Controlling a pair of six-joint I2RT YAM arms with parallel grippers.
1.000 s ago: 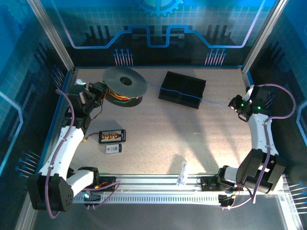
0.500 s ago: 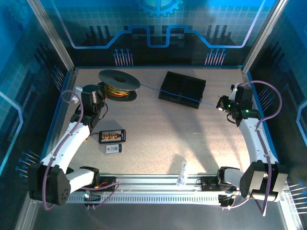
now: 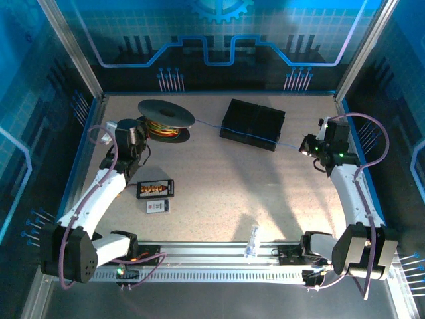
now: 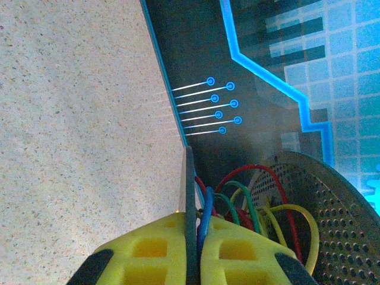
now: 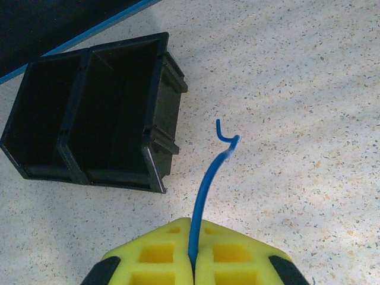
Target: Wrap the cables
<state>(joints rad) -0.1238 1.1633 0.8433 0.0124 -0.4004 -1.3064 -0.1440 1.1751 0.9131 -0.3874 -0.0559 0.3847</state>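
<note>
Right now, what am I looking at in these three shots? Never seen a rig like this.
Two robot arms are bolted to the near edge of a table, each ending in two-finger jaws with yellow pads. The wide shot looks down from above and behind: left arm on the left, right arm on the right. The other two shots come from cameras on the wrists, looking along the jaws. In the workspace are a spool wound with coloured cables, a black two-compartment bin, a small black board and a small white item. The left jaws are shut on a thin dark plate of the spool. The right jaws are shut on the blue cable; overhead, a blue line runs from the spool across the bin to them.
</note>
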